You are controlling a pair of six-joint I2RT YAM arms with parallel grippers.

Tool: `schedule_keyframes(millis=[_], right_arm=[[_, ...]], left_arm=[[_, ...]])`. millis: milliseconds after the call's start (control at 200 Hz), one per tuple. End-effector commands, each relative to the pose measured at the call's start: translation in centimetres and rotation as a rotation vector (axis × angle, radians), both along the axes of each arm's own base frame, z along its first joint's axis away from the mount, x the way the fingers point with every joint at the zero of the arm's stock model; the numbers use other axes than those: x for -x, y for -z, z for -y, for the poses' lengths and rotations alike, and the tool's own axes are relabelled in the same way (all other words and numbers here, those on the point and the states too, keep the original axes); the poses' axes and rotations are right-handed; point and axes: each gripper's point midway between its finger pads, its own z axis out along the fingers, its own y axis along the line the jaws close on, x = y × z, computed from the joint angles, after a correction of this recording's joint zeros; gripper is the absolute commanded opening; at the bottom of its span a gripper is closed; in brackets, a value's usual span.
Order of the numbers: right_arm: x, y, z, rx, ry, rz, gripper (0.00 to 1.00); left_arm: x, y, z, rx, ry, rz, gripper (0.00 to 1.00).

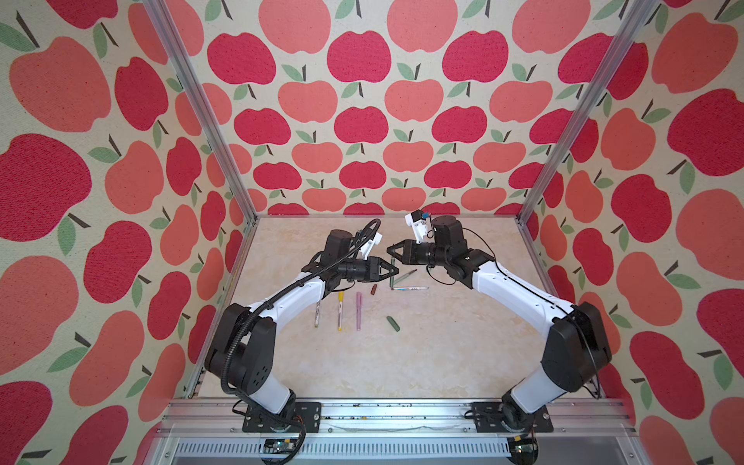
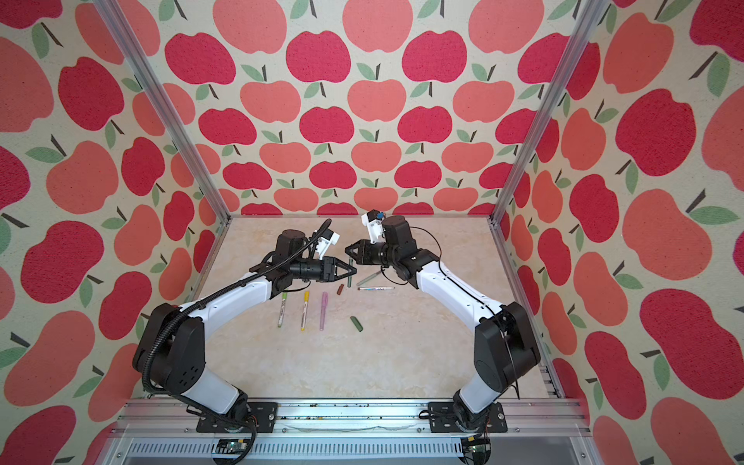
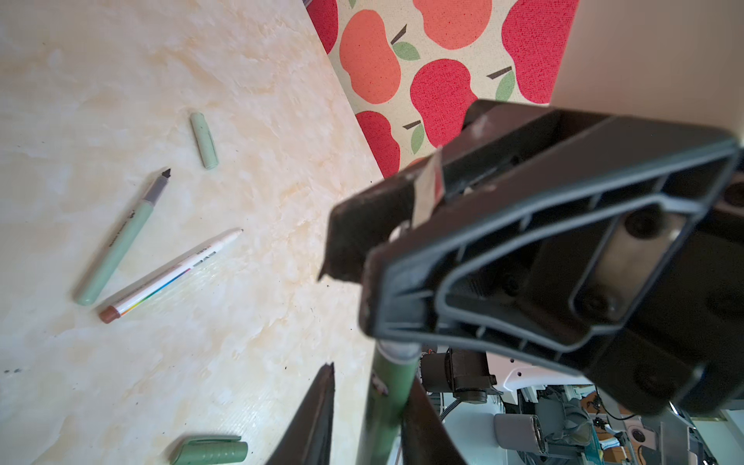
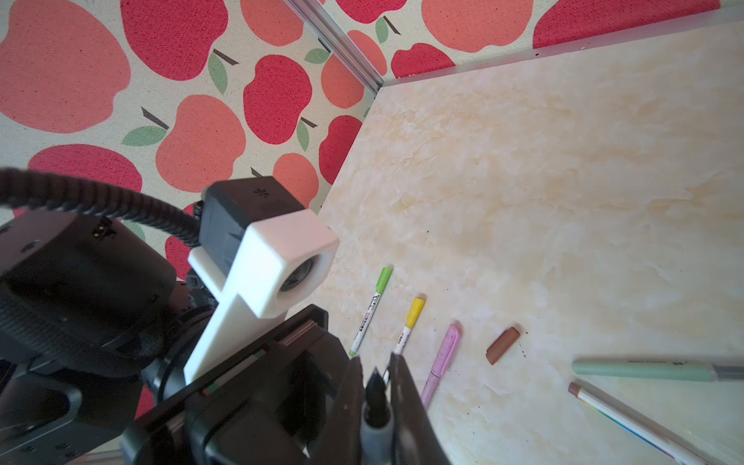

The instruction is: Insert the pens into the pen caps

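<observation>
right gripper (image 1: 389, 250) clenched on the dark green pen (image 3: 385, 402) near its tip, holding it above the counter (image 1: 443, 354) toward the far edge; left gripper (image 1: 397, 270) straddles the barrel, jaws parted (gap beside one finger); dark green cap (image 1: 393, 323) lies mid-counter

The table top (image 1: 402, 362) was finished in a smooth, marble-look cream surface with a faint sheen. The walls (image 1: 362, 120) were covered in a coarse woven cloth, matt throughout. The frame posts (image 1: 196, 96) were made of brushed metal. The dark green pen (image 3: 385, 396) and the brown cap (image 4: 502, 346) were formed of smooth plastic, and the camera mount (image 4: 277, 257) of matt white plastic.
</observation>
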Motion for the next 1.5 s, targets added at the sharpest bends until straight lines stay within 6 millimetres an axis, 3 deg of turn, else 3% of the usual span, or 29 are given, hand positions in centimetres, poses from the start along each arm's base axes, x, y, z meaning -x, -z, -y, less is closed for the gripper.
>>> schedule_keyframes(millis=[0, 250, 430, 670, 770, 890, 1131, 1286, 1496], right_arm=[[0.8, -1.3, 0.0, -0.040, -0.013, 0.018, 0.06], [0.8, -1.4, 0.2, -0.039, -0.006, 0.026, 0.06], [0.9, -1.9, 0.4, -0.039, 0.003, 0.048, 0.07], [1.3, -2.7, 1.3, -0.008, 0.013, 0.083, 0.32], [1.7, -2.2, 2.3, 0.048, 0.029, 0.089, 0.38], [2.8, 0.3, 3.8, 0.161, 0.033, 0.058, 0.40], [6.6, 8.8, 6.0, 0.530, -0.019, -0.008, 0.40], [9.3, 13.0, 4.6, 0.734, -0.150, -0.001, 0.41], [10.7, 16.9, 2.6, 0.885, -0.250, 0.013, 0.42]], left_arm=[[-0.1, -0.1, 0.7, 0.032, 0.016, 0.005, 0.25], [-0.3, 0.1, 0.6, 0.025, 0.000, -0.004, 0.05], [-0.6, 0.9, 0.1, 0.003, -0.023, -0.018, 0.00], [0.2, 2.4, -1.3, -0.095, -0.016, -0.028, 0.00], [1.0, 3.0, -2.7, -0.169, -0.020, -0.022, 0.00], [2.3, 3.6, -4.4, -0.233, -0.030, -0.021, 0.00], [4.9, 4.3, -8.1, -0.246, -0.099, -0.076, 0.00], [6.4, 4.6, -10.4, -0.261, -0.163, -0.094, 0.00], [7.7, 5.8, -12.0, -0.278, -0.232, -0.134, 0.00]])
